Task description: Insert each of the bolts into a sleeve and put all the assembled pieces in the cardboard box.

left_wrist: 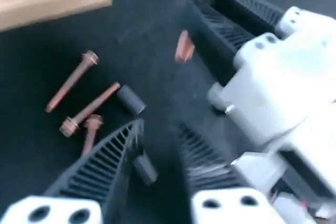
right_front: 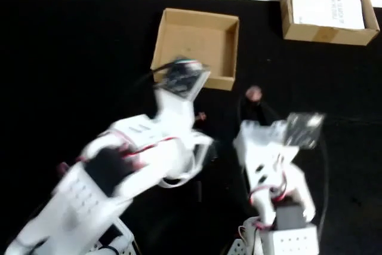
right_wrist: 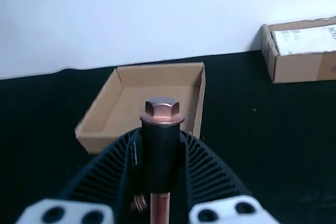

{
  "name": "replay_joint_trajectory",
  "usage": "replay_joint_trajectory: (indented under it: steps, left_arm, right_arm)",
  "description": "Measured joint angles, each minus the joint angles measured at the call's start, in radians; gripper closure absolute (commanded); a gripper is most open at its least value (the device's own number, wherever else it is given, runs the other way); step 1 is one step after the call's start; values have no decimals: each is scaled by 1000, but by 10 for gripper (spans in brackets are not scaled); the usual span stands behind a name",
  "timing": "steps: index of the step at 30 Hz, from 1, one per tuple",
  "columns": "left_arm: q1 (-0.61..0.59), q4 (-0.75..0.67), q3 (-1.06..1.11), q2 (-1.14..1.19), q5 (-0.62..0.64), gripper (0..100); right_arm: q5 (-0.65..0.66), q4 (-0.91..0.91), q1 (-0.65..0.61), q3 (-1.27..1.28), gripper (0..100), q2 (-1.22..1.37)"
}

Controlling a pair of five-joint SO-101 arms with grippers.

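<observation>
My right gripper is shut on a black sleeve with a copper bolt through it. The hex head sits on top and the shank sticks out below. It hangs above the table near the open cardboard box, and the bolt head marks it from above. My left gripper stands slightly open well above the black table. A loose black sleeve lies below its fingers. Beside it lie three copper bolts, and another sleeve sits at the tip of one of them.
A second cardboard box with white paper inside stands at the back right. In the left wrist view the right arm's gripper hangs close by with its bolt's tip showing. Both white arms crowd the table's near middle.
</observation>
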Motion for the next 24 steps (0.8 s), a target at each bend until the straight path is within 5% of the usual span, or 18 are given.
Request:
replay_joint_trajectory:
  steps: [10, 24]
  left_arm:
    - [-376, -135, 353, -362, 0, 992]
    - [-629, -529, 1111, -875, 3, 992]
  right_arm:
    - [35, -2, 3, -568, 991, 652]
    - [678, -2, -110, -980, 991, 1283]
